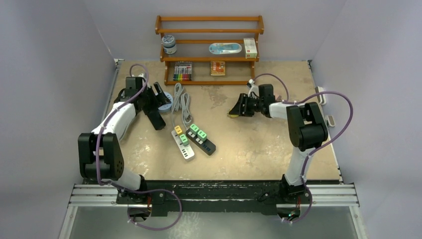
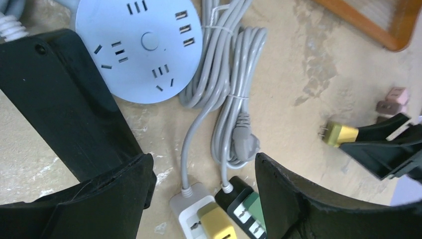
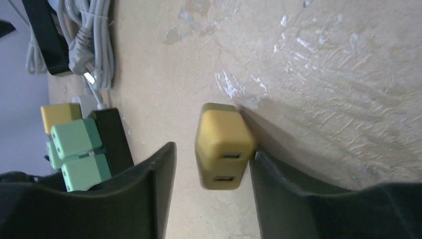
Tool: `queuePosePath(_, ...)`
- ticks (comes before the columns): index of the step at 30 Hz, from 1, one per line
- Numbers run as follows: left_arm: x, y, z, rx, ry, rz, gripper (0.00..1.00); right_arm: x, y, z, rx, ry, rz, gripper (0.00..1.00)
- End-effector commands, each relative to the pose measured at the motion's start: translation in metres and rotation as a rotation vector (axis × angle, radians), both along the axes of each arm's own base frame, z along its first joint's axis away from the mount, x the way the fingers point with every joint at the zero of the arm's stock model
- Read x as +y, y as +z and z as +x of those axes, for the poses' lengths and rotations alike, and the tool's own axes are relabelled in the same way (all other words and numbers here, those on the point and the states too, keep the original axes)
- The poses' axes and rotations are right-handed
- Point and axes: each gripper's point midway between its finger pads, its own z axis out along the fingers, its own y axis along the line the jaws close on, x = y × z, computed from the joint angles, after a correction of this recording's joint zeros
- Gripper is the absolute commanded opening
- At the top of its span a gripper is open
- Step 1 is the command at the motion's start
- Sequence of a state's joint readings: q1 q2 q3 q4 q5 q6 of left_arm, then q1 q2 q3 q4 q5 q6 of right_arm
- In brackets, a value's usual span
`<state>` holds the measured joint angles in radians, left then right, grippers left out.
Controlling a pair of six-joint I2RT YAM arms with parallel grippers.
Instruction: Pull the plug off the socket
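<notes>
A loose yellow plug (image 3: pixel 221 144) sits between the fingers of my right gripper (image 3: pixel 214 154), just over the tabletop. It touches one finger (image 3: pixel 278 189) and a gap separates it from the other, so the jaws stand open. The top view puts this gripper (image 1: pixel 234 110) right of centre, away from the strips. A white socket strip (image 1: pixel 182 144) carries a yellow plug (image 1: pixel 178 130) and a green one (image 1: pixel 184 139). The black strip (image 1: pixel 201 140) beside it holds two green plugs (image 1: pixel 198 131). My left gripper (image 2: pixel 204 189) hangs open and empty above the strips' cable ends.
A round pale-blue socket (image 2: pixel 139 45) lies at the left by my left arm, and the strips' coiled grey cables (image 2: pixel 229 74) lie beside it. A wooden shelf (image 1: pixel 209 50) with small items stands at the back.
</notes>
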<state>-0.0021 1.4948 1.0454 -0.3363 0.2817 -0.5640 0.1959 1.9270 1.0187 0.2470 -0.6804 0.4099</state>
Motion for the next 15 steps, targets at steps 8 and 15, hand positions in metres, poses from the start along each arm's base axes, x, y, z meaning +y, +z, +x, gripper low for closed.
queuePosePath(8, -0.014, -0.03, -0.006, 0.132, -0.126, 0.171, 0.71, -0.02, 0.094, 0.041, -0.326, -0.118, -0.152, 0.99)
queuePosePath(15, -0.019, -0.016, -0.02, 0.107, -0.093, 0.133, 0.71, 0.055, 0.157, 0.012, -0.625, 0.078, -0.252, 0.99)
